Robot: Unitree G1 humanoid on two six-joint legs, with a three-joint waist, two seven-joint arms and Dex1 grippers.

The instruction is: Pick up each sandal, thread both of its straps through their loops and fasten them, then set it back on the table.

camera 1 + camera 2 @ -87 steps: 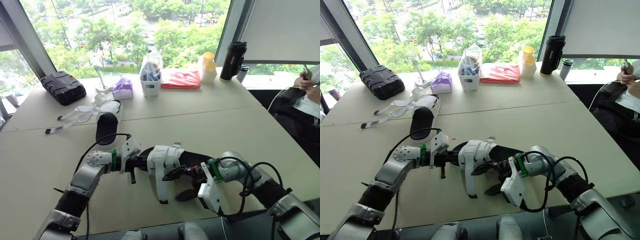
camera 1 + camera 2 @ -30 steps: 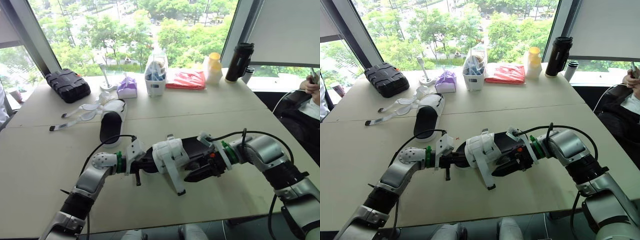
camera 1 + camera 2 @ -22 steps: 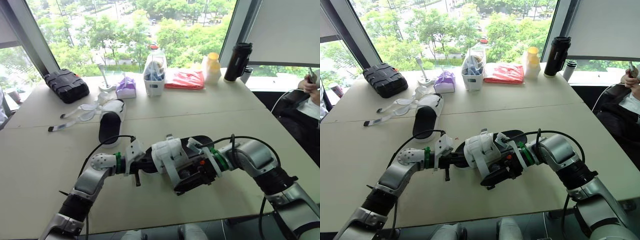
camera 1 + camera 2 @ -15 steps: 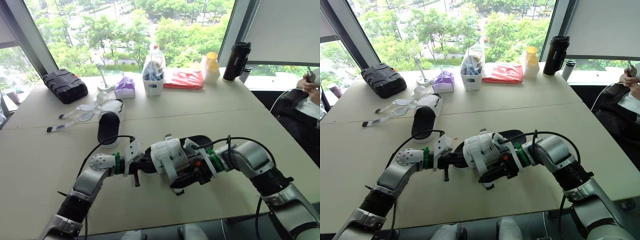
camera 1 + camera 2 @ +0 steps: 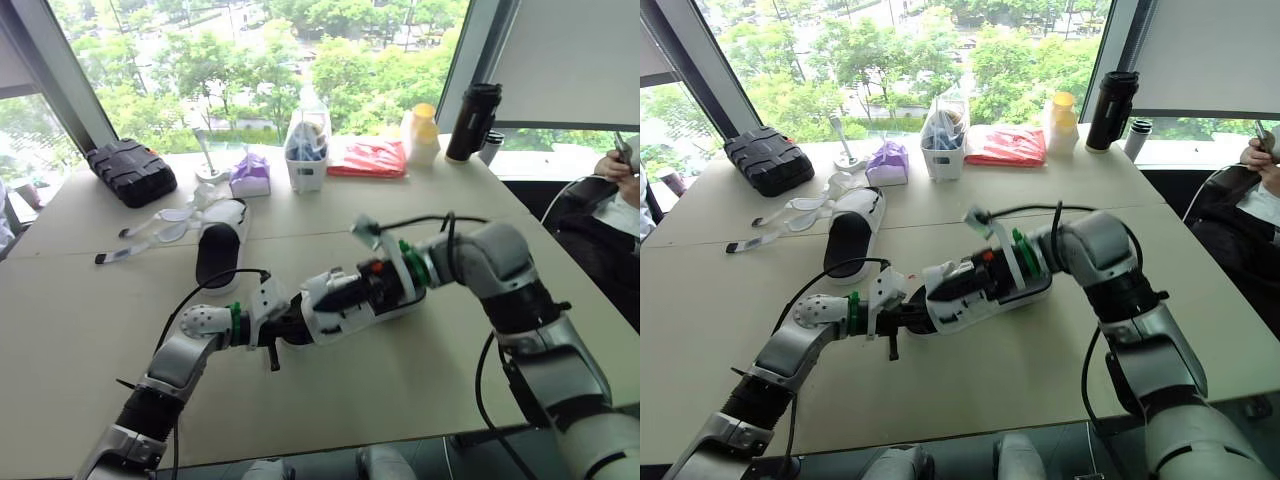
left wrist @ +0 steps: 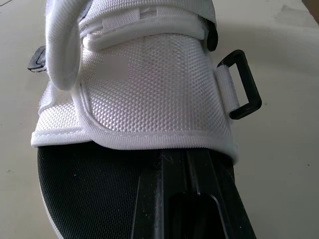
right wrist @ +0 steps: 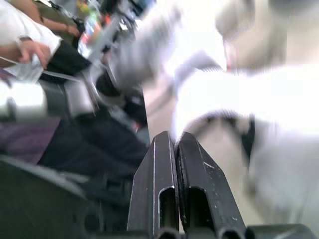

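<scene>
While the second sandal [image 5: 219, 252] lies unstrapped on the table [image 5: 90, 330], the left gripper [image 5: 286, 325] lies shut over the footbed of the sandal [image 5: 328, 312] mid-table. Behind, a white tub [image 5: 305, 168] holds blue items. The right gripper [image 7: 175, 144], fingers pressed together, meets its upper.

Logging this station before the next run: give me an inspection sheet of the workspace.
Surface: beige table.
Job's things: one sandal near the middle; second sandal lying farther back left, straps undone.
Clutter: black case, tissue box, white tub, red pack, flask, by the window.
Grippers: left gripper shut, over the sandal's footbed; right gripper shut, at the sandal.
Cables: black cable over the left forearm, another on the right.
Surroundings: trees outside; person seated at right.
</scene>
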